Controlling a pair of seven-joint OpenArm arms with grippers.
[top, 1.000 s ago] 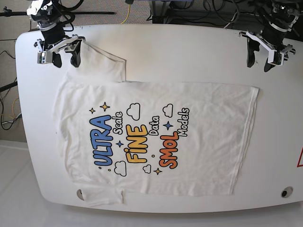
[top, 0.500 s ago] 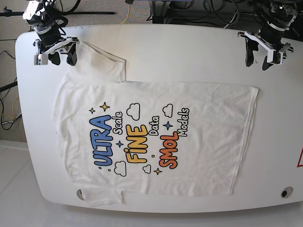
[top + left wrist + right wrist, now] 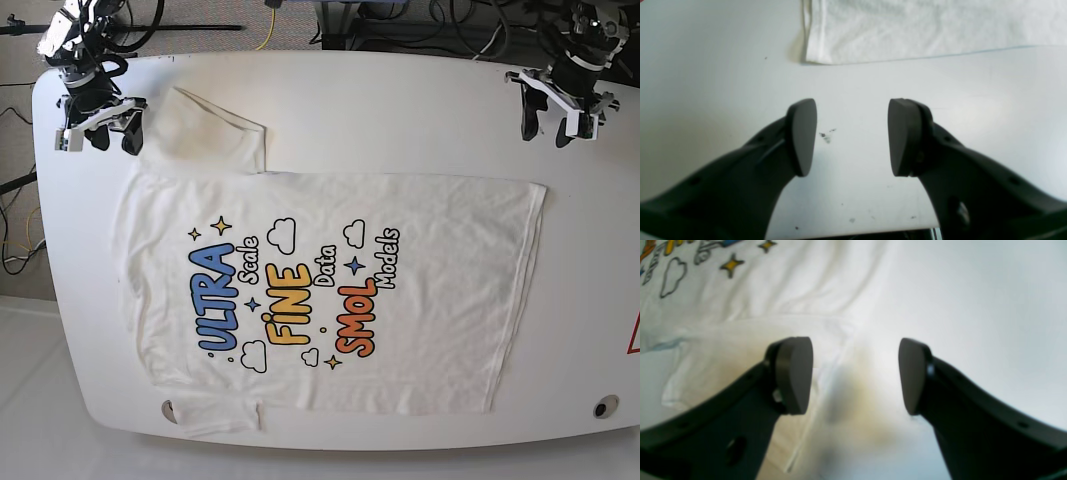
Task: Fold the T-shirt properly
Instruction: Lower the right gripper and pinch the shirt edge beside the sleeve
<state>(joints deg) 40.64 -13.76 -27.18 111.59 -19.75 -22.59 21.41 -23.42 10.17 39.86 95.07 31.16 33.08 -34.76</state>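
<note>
Both grippers [image 3: 551, 104] [image 3: 97, 128] open, empty

One T-shirt [image 3: 330, 290] lies on one white table [image 3: 400, 110]. Two grippers are in view — the left gripper [image 3: 558, 120] and the right gripper [image 3: 100, 125], each with two fingers. The shirt shows two sleeves. Its print carries three large coloured words — plus what look like four small clouds, though they are tiny.
</note>
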